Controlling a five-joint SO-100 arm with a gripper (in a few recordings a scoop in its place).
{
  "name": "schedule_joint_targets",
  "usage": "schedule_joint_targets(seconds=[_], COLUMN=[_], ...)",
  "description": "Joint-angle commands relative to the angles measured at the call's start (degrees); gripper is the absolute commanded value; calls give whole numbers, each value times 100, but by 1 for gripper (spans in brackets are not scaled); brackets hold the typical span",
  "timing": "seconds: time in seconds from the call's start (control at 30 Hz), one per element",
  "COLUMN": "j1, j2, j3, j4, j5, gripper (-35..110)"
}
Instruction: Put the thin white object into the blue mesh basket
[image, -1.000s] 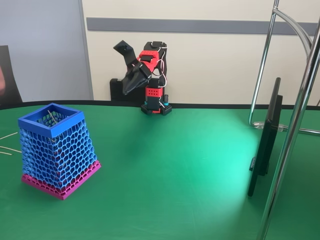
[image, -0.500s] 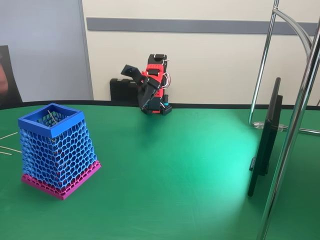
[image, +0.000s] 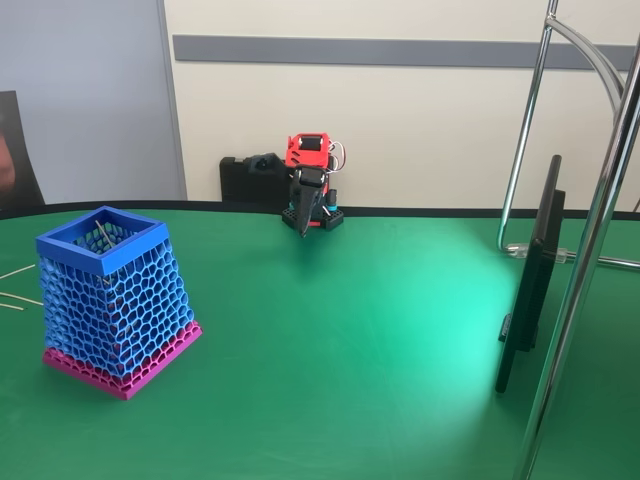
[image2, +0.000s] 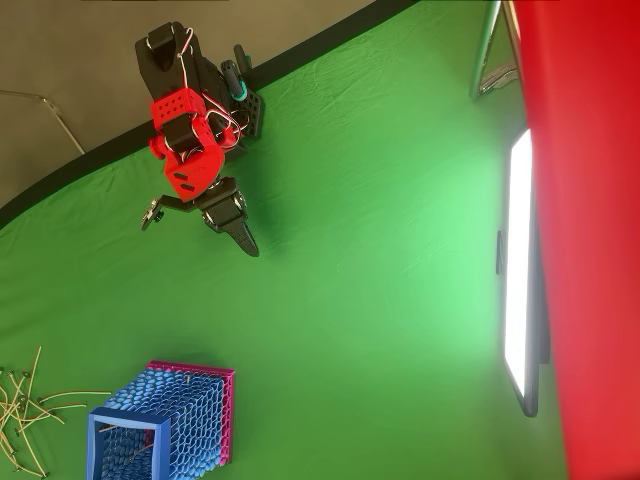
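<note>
**Strand lying in the basket, arm folded at the back of the counter**

The blue mesh basket (image: 112, 300) is standing upright on the green counter (image: 350, 340), at the left in the fixed view. The thin white object (image: 103, 233) is leaning inside it, one end poking up near the rim. Loose pale strands (image2: 25, 415) are lying on the counter just beside the basket. The red and black arm (image2: 185, 150) is sitting folded at the far edge, well apart from the basket. Its gripper (image2: 243, 238) is pointing downward, fingers drawn together and holding nothing.
</note>
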Motion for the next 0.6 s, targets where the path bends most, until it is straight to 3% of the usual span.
schedule_joint_targets(seconds=[0.0, 0.57], j1=[26, 62], j2=[88, 88], j3=[44, 44], j4=[105, 114], j5=[167, 193], gripper=[1, 1])
